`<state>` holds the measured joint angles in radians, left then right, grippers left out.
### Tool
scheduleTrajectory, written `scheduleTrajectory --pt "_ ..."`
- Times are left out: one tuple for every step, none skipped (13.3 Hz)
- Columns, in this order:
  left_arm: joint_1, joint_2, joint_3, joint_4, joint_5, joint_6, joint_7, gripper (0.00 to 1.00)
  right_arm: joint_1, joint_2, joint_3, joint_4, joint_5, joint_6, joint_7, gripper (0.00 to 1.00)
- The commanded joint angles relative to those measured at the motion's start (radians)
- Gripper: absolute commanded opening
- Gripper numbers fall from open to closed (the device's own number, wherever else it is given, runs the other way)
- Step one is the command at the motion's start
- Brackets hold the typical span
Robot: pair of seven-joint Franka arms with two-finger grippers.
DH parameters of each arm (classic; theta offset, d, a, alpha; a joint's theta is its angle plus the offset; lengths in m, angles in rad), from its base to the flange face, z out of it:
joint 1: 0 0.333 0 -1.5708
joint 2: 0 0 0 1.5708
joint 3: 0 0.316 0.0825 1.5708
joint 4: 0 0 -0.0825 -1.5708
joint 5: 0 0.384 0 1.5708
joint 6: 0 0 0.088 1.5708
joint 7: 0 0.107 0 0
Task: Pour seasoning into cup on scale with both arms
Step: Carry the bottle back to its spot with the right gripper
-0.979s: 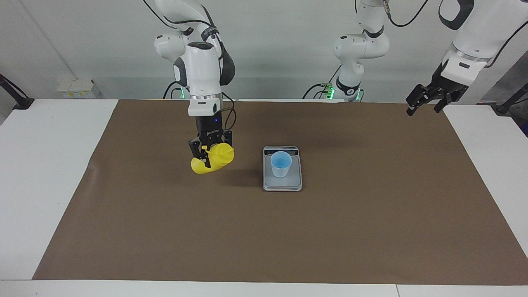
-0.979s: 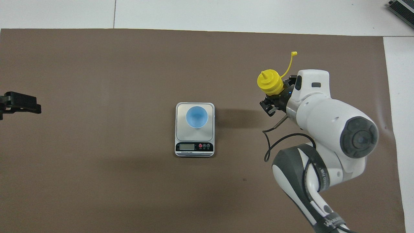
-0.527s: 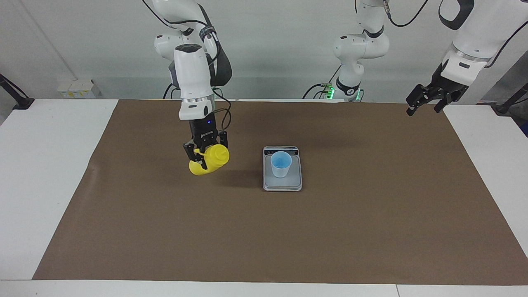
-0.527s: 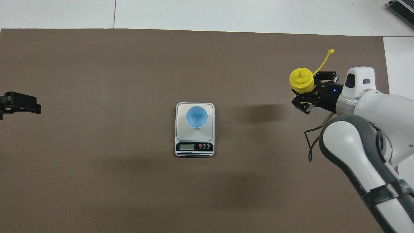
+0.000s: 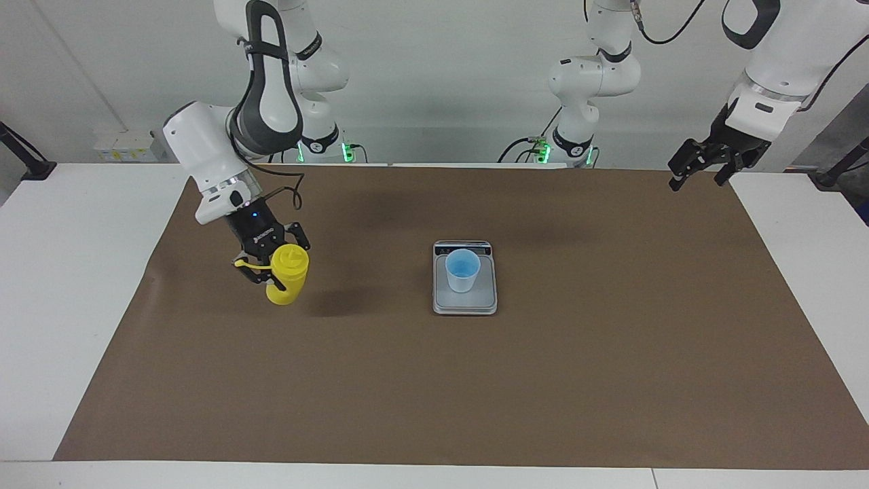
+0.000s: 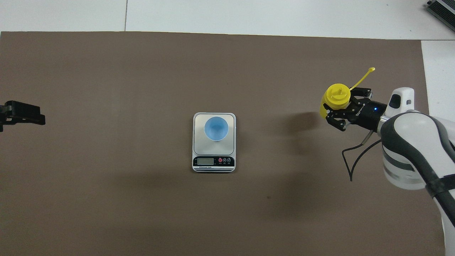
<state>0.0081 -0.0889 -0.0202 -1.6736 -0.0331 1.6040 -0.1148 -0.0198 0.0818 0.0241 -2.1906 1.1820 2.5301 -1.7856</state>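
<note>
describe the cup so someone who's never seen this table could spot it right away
Find the brown mat covering the table; near its middle lies a flat silver-grey scale. The cup stands upright on its weighing plate: small, light blue, wider at the rim. Nothing else here is blue, and it is shorter than the yellow bottle toward the right arm's end.

One bottle [image 5: 287, 274], one cup [image 5: 462, 269], one scale [image 5: 465, 302]
</note>
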Motion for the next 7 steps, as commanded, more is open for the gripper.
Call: scheduleTrajectory --pt "0.009 -0.025 -0.006 -0.024 0.016 -0.003 0.003 1.0 -0.055 0.019 0.011 -0.004 0.092 -0.071 -0.121 0.0" --pt "0.009 -0.023 -0.004 -0.024 0.016 -0.003 0.003 1.0 -0.072 0.024 0.011 -0.004 0.122 -0.082 -0.161 0.0" --pt "0.009 -0.025 -0.006 -0.024 0.016 -0.003 0.003 1.0 -0.081 0.033 0.011 -0.008 0.139 -0.097 -0.173 0.0" --pt "0.009 -0.023 -0.006 -0.024 0.016 -0.003 0.003 1.0 -0.081 0.038 0.011 -0.008 0.142 -0.103 -0.179 0.01" --pt "0.009 -0.025 -0.006 -0.024 0.016 -0.003 0.003 1.0 -0.083 0.045 0.011 -0.008 0.154 -0.106 -0.182 0.01" --pt "0.009 -0.023 -0.006 -0.024 0.016 -0.003 0.003 1.0 -0.083 0.053 0.011 -0.009 0.186 -0.117 -0.207 0.03" --pt "0.009 -0.025 -0.006 -0.024 0.016 -0.003 0.003 1.0 -0.086 0.058 0.011 -0.02 0.221 -0.122 -0.246 0.06"
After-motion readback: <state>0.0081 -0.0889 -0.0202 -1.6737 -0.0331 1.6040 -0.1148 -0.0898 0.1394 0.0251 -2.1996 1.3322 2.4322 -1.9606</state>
